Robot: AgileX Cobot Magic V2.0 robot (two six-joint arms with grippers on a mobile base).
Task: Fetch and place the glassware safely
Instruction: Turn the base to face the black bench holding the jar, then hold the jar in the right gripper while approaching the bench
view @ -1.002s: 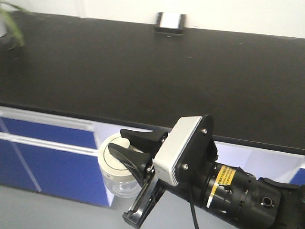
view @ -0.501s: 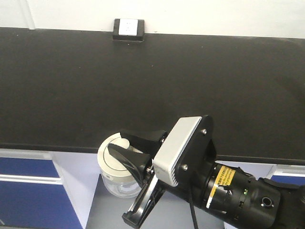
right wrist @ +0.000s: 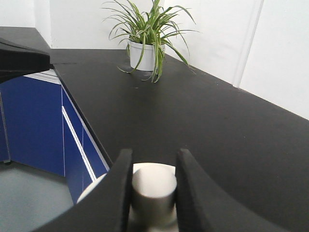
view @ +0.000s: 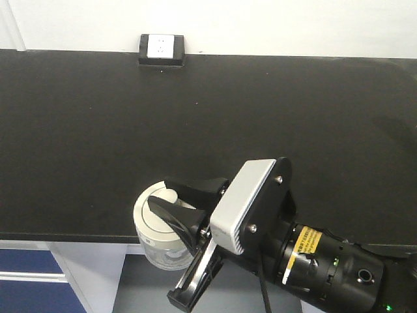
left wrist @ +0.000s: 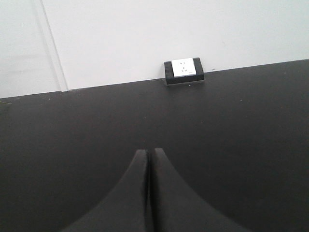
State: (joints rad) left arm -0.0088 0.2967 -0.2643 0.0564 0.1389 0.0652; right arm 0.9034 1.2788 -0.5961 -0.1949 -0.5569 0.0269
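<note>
At the table's (view: 98, 117) front edge, the right gripper (view: 158, 193) reaches leftward, its fingers (right wrist: 120, 188) clamped on the lid knob (right wrist: 153, 186) of the glass jar (view: 156, 246), held overhanging the edge. The left gripper (left wrist: 147, 153) is level, its fingers pressed together and empty.

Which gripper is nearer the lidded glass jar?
Right. The right gripper is on the glass jar, its fingers clamping the lid knob. The left gripper is shut and empty above the black countertop, with no jar in its wrist view.
</note>
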